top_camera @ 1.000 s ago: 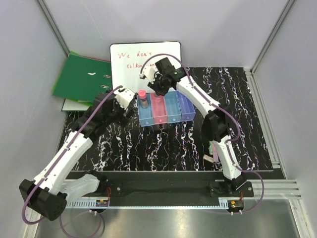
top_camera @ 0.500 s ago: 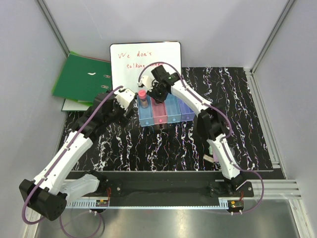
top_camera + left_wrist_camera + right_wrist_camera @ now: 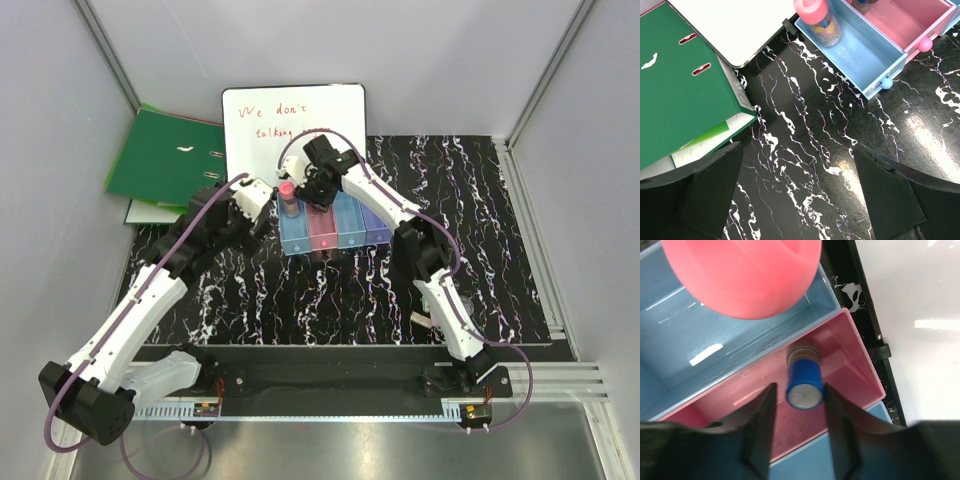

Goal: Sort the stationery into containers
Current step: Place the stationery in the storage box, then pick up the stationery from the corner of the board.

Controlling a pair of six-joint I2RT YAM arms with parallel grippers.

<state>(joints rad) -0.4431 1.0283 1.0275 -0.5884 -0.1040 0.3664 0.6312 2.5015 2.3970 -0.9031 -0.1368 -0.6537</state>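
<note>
My right end effector (image 3: 799, 390) reaches down into the pink rectangular plastic bin (image 3: 855, 355), second in the row of four joined bins (image 3: 335, 228) that sits toward the far edge of the black, white-veined bench (image 3: 480, 250). Its fingers stand part open on either side of the small blue-capped tube (image 3: 804, 387). The tube is upright on the pink floor near the bin's far wall. I see a sliver of daylight on one side of the cap, so I judge the tube is resting on the bin, not hanging in my grip.

Next door, the pink-capped cylinder (image 3: 817, 15) stands upright in the end light-blue bin (image 3: 865, 60), close enough that its cap crowds my right wrist view. That is why I come in from above with my fingers narrow.

My left end effector (image 3: 800, 195) hangs over bare bench just beside that light-blue bin, spread wide and holding nothing, out of the way. The white whiteboard (image 3: 290, 120) and green ring binder (image 3: 165, 155) lie beyond.
</note>
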